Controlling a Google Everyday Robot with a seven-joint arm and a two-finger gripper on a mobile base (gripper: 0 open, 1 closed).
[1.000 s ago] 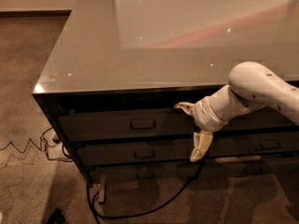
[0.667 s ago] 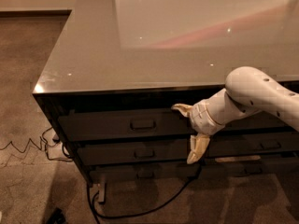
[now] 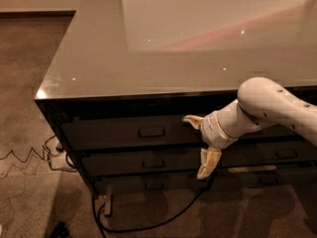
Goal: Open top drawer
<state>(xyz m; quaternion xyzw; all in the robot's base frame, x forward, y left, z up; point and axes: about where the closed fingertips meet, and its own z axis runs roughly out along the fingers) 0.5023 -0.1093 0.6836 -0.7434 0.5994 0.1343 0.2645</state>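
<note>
The glossy grey worktop (image 3: pixel 99 68) overhangs a stack of dark fronts, its edge just above the top drawer (image 3: pixel 109 133). That drawer looks shut, grey-black, with a small rectangular loop handle (image 3: pixel 151 132). The pincer (image 3: pixel 193 147) hangs before it, just right of the handle, fingers spread apart: one points left, one down across the lower drawer (image 3: pixel 124 163). Open floor (image 3: pixel 29 83) lies in front and left, crossed by a black cable (image 3: pixel 148 226).
</note>
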